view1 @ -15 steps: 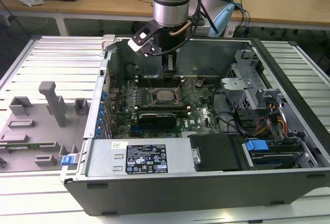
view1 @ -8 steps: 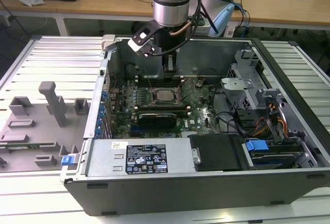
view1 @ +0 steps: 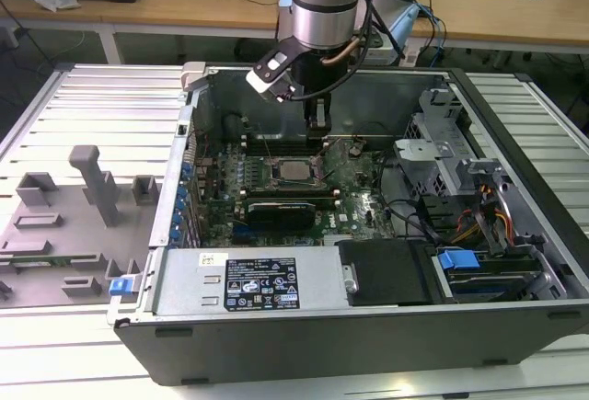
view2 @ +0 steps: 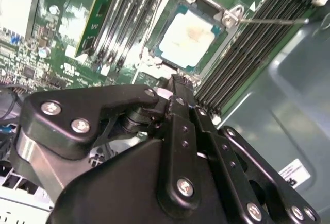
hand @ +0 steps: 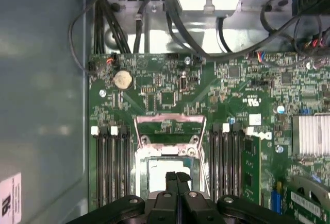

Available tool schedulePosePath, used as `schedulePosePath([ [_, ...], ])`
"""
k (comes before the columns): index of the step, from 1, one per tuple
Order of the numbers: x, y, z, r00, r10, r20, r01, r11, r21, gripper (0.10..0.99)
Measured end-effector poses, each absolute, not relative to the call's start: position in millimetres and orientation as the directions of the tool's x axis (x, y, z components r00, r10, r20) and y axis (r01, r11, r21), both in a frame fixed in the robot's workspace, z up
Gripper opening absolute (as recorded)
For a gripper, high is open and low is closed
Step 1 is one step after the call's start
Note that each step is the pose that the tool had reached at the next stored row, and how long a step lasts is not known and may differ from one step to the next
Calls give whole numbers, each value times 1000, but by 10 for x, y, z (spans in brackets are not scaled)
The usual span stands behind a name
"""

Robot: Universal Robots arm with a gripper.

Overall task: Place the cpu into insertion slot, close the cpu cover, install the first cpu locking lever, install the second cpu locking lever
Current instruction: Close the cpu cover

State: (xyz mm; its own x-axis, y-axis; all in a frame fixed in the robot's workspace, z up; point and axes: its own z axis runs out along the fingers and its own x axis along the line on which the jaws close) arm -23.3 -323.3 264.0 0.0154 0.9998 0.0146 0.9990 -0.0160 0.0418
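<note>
Gripper hung pressed together on nothing near the cpu, which was judged light, stiff, slick-topped and fragile underneath, best taken by opposite edges.

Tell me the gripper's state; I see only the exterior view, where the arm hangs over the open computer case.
Observer: In both wrist views the gripper is shut, with nothing visible between its fingers.
Operator: Describe the cpu.
Observer: In the second wrist view the cpu faces silvery top up, with a faint brownish smear at its centre.
Operator: Check beside it.
Observer: In the second wrist view a thin metal lever juts out from near the cpu's corner across the memory slots.
</note>
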Motion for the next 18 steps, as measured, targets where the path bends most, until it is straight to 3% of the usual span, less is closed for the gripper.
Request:
schedulePosePath([
  [8,-214,-3233,2706,15,1000,15,999,-16,42,106],
  [18,253,-3258,2706,15,1000,15,999,-16,38,106],
])
